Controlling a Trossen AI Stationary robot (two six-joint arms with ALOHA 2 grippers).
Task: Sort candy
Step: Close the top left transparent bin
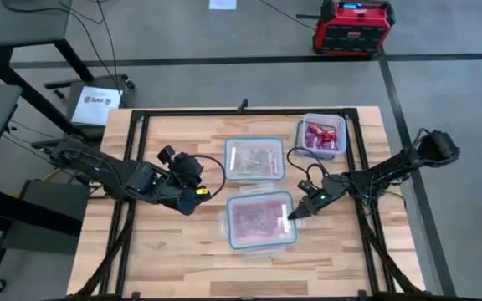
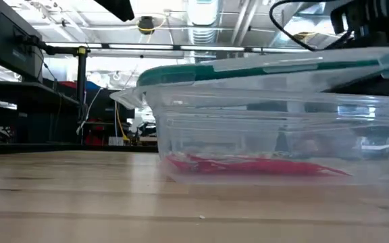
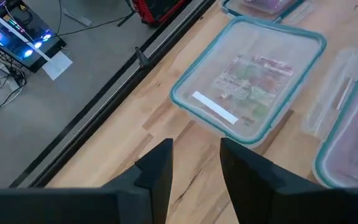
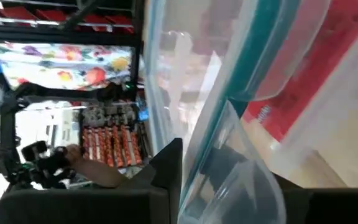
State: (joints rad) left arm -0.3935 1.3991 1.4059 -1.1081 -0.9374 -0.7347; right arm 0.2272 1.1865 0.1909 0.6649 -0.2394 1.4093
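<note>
Three clear containers (image 1: 254, 159) on table (image 1: 174, 251); red case (image 1: 354, 25), perhaps battery.

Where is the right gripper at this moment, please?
In the high view the right gripper is at the right edge of the near container, right of table centre; its wrist view shows the fingers around that container's lid edge.

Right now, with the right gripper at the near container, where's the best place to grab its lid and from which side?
Grip the lid at its right edge, coming from the right side, where the right gripper sits. The low view shows the lid resting tilted on the near container, not pressed down, so a thin rim is probably free to pinch. The left gripper waits open to the left.
</note>
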